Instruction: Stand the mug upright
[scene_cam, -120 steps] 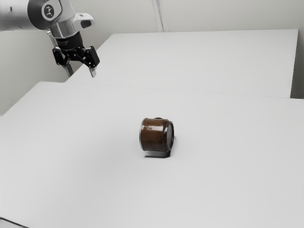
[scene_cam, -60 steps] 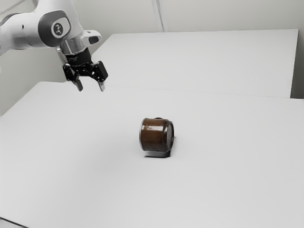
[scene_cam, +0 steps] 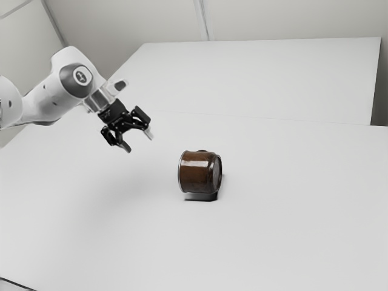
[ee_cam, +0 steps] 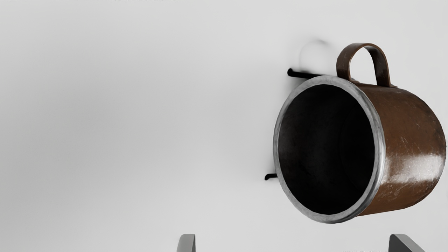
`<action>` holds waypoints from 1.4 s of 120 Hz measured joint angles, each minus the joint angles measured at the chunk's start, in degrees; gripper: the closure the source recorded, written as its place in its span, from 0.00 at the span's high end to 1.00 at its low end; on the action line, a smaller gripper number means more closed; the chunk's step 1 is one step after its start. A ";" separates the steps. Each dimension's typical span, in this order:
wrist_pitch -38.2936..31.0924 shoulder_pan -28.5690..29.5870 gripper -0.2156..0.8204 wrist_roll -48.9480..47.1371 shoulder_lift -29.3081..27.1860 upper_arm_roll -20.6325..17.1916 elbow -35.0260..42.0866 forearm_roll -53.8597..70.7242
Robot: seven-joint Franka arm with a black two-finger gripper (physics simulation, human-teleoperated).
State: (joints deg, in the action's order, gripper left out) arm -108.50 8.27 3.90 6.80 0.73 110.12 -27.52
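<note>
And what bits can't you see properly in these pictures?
The deepest part inside the mug: wrist view, dark shadow.
Most of the handle: exterior view, behind the mug's body.
Most of the fingers of the pincer: wrist view, cut by the bottom edge.
The arm's base: exterior view, past its left edge.

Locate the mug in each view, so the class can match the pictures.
Exterior view: mug near the picture's middle, on its side, toward the exterior view's right from the hand.
Wrist view: mug ahead of the hand, mouth facing the camera.
Shared landmark: the mug's pale metal rim.
</note>
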 joint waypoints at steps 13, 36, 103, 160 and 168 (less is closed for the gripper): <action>-1.87 -0.37 0.79 5.45 2.38 -0.17 0.85 -4.94; -3.47 -0.40 0.79 17.28 6.88 -0.26 0.93 -15.21; -0.70 -0.84 0.79 41.01 13.94 -3.06 0.99 -33.71; 8.40 -0.29 0.39 47.89 15.34 -3.88 3.01 -43.91; 9.12 -0.27 0.32 48.53 15.31 -3.89 3.01 -44.45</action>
State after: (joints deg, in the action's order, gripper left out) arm -99.38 8.00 52.43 22.11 -3.16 113.13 -71.97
